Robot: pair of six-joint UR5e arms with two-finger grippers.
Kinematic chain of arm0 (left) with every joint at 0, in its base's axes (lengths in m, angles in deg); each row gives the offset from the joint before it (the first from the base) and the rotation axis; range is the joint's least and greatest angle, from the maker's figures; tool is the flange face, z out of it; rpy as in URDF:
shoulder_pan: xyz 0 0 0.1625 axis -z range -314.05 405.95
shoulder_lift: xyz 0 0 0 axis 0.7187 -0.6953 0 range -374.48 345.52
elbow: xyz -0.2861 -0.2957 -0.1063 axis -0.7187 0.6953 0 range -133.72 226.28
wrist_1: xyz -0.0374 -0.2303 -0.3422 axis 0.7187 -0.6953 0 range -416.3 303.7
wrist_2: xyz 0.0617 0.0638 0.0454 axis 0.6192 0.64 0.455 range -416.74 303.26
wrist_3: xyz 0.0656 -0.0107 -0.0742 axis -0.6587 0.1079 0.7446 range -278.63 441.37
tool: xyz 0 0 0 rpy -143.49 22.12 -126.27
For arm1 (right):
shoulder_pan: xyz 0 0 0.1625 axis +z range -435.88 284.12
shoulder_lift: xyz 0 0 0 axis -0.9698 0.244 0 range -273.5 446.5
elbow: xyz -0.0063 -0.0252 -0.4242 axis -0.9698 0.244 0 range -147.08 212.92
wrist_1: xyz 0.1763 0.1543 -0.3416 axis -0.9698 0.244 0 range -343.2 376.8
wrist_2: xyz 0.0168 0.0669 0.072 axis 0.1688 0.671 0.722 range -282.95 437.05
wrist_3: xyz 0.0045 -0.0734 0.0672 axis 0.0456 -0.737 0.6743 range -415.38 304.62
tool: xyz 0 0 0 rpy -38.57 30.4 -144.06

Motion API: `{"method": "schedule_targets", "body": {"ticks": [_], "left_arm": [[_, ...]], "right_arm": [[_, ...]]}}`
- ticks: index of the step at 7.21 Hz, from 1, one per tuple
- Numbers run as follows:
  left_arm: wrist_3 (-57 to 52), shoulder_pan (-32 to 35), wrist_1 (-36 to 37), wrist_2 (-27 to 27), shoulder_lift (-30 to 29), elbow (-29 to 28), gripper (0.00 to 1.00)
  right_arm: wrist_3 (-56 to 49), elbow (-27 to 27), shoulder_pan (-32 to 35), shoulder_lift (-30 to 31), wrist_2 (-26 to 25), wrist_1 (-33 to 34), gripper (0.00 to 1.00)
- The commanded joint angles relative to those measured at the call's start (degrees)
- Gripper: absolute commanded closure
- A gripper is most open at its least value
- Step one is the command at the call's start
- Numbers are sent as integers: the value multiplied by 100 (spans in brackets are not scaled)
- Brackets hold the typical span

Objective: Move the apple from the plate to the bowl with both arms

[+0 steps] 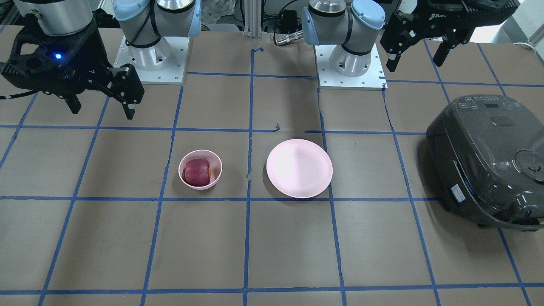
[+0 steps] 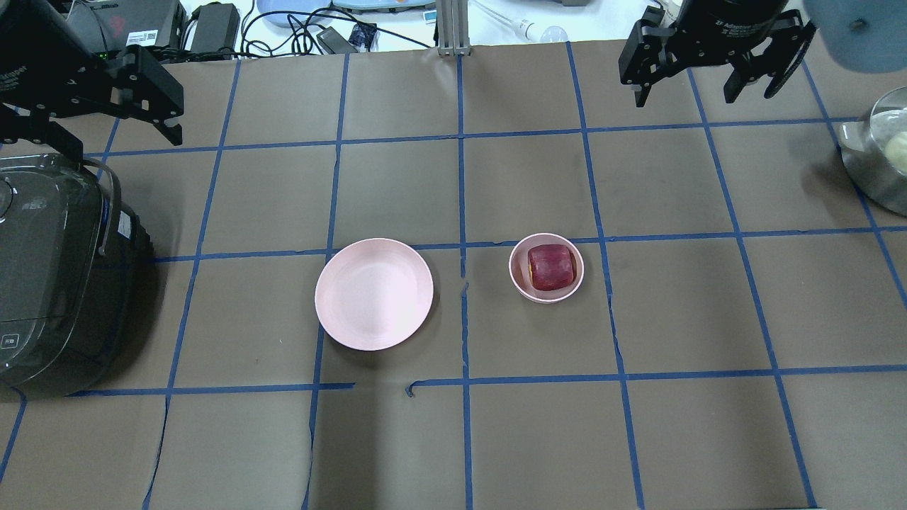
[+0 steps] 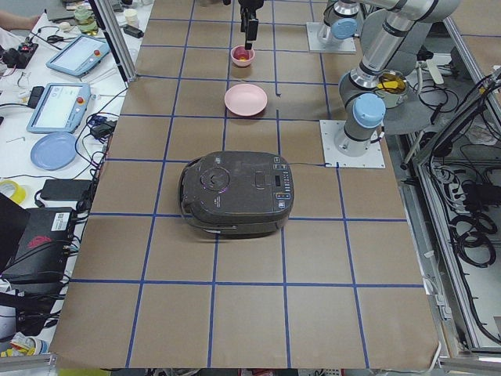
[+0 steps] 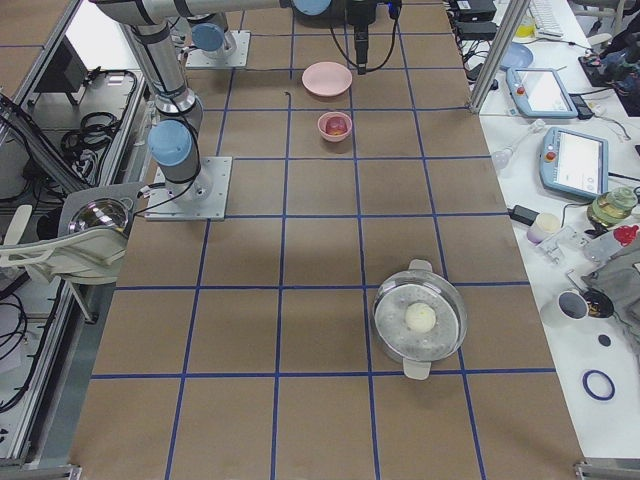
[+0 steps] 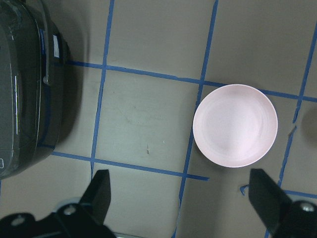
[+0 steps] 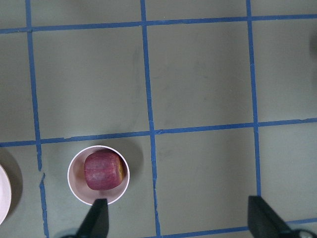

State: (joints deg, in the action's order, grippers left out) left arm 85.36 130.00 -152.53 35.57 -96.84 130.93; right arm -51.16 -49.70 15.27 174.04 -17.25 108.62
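The dark red apple (image 1: 197, 172) sits inside the small pink bowl (image 1: 214, 178); it also shows in the overhead view (image 2: 551, 267) and the right wrist view (image 6: 103, 170). The wide pink plate (image 1: 299, 168) beside the bowl is empty, as the left wrist view (image 5: 235, 125) also shows. My left gripper (image 2: 117, 134) is open and empty, raised high near the table's far left, above the gap between the cooker and the plate. My right gripper (image 2: 684, 95) is open and empty, raised high at the far right, well away from the bowl (image 2: 524, 283).
A dark rice cooker (image 2: 57, 269) stands on my left side of the table, lid shut. A steel pot (image 2: 879, 156) with a pale round item stands at my far right edge. Blue tape lines grid the brown table.
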Motion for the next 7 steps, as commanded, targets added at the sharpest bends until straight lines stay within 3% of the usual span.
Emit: {"method": "schedule_targets", "body": {"ticks": [1, 7], "left_arm": [[-21, -30, 8, 24, -17, 8, 0], [23, 58, -36, -29, 71, 17, 0]], "right_arm": [[0, 0, 0, 0, 0, -6, 0], [0, 0, 0, 0, -79, 2, 0]]}}
